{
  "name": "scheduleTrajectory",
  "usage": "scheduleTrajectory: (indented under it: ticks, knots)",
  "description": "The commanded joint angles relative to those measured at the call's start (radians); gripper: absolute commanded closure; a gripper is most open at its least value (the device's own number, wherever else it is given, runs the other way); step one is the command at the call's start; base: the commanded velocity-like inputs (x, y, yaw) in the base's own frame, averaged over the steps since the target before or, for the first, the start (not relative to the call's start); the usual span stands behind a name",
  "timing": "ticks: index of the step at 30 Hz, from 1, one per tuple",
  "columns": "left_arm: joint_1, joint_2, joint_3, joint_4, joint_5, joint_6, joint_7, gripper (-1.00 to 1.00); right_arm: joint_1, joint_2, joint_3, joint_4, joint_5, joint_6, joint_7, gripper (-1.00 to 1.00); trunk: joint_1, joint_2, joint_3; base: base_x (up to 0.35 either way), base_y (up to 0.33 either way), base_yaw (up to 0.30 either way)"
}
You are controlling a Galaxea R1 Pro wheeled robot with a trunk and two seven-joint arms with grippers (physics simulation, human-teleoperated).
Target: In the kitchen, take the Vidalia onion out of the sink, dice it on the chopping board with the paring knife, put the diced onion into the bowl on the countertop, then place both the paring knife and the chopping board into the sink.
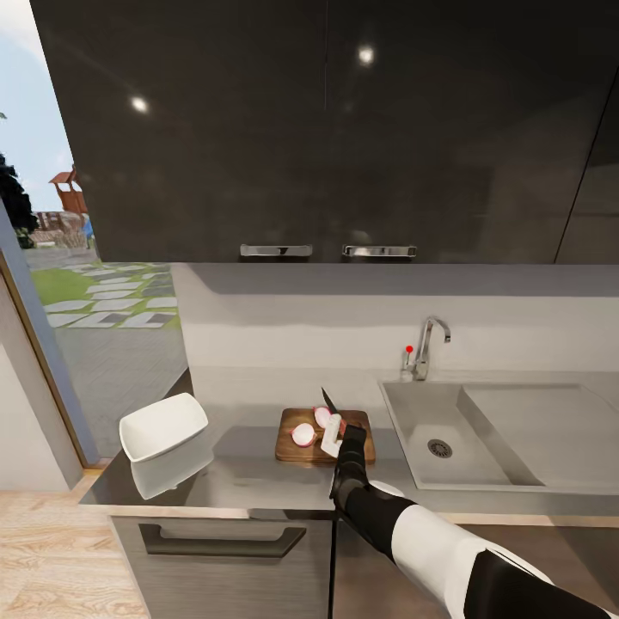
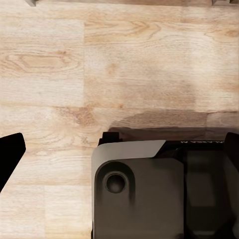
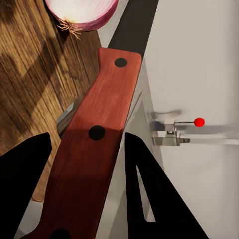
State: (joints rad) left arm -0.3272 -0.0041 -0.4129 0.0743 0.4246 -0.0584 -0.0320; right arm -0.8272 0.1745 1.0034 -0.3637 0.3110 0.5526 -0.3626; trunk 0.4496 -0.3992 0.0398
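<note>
The Vidalia onion lies cut in two on the chopping board [image 1: 297, 450]: one half [image 1: 303, 434] at the left, the other half [image 1: 323, 417] further back. My right gripper [image 1: 342, 435] hovers over the board's right part, shut on the paring knife [image 1: 327, 401], whose dark blade points up and away. In the right wrist view the red handle [image 3: 99, 144] sits between the black fingers [image 3: 149, 194], with an onion half [image 3: 82, 10] and the board [image 3: 30, 74] beyond. The white bowl [image 1: 163, 425] stands on the countertop [image 1: 249, 477] at the left. My left gripper [image 2: 119, 154] is open over the floor.
The sink [image 1: 413, 421] with its drain [image 1: 439, 448] lies right of the board, the drainboard [image 1: 550, 430] beyond it, the chrome tap [image 1: 425, 344] with a red knob [image 1: 409, 349] behind. Dark wall cabinets [image 1: 327, 129] hang above. A doorway opens at the left. The robot base [image 2: 144, 194] is below the left gripper.
</note>
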Motion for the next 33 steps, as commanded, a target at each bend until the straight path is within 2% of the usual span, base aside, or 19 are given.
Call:
scheduleTrajectory:
  ticks: [1, 33]
  knots:
    - [-0.001, -0.001, -0.007, 0.004, 0.008, -0.006, -0.003, -1.00, -0.001, 0.000, 0.006, 0.000, 0.003, 0.007, -0.001, 1.00, 0.000, -0.001, 0.000, 0.000, 0.000, 0.000]
    - [-0.001, -0.001, -0.007, 0.004, 0.008, -0.006, -0.004, -1.00, -0.001, 0.000, 0.009, 0.000, 0.003, 0.004, 0.001, 1.00, 0.000, -0.001, 0.000, 0.000, 0.000, 0.000]
